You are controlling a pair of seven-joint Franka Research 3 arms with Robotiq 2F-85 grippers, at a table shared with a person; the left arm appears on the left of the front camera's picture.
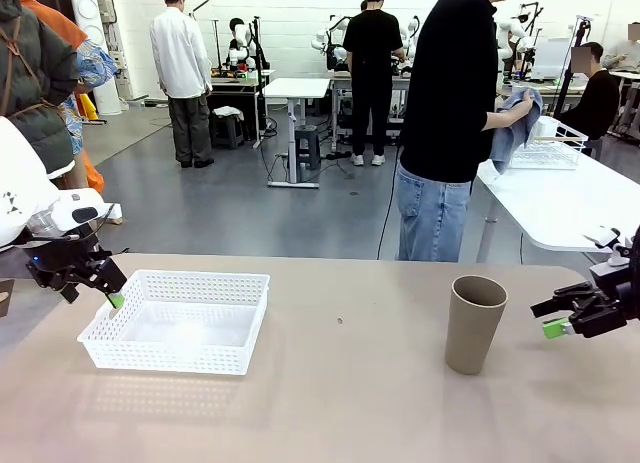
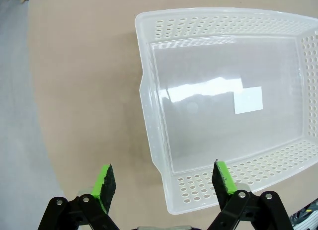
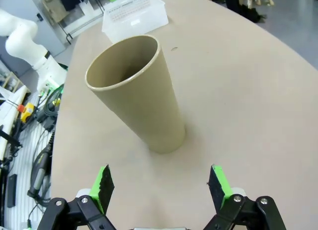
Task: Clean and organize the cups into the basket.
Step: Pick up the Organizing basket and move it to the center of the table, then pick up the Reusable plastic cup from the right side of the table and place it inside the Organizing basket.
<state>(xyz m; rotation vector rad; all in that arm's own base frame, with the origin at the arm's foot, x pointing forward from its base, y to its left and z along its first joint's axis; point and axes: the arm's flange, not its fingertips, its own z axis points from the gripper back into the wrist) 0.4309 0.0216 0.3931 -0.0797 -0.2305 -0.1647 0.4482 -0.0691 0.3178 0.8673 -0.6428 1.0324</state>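
1 tan-brown cup (image 1: 475, 323) stands upright on the table (image 1: 350, 403), right of centre. Right gripper (image 1: 548, 318) is low and just beside it, not touching, jaws spread wide, holding nothing. White lattice basket (image 1: 175, 358) sits at the table's left. Left gripper (image 1: 95, 293) hangs over its end wall, jaws wide apart, holding nothing. Person (image 1: 450, 103) at the far side holds a blue-grey cloth (image 1: 515, 128).

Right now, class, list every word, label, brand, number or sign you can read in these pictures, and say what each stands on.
No text can be read anywhere.
The basket: a white rectangular patch on its floor, with no print visible.
The cup: plain, with no marking.
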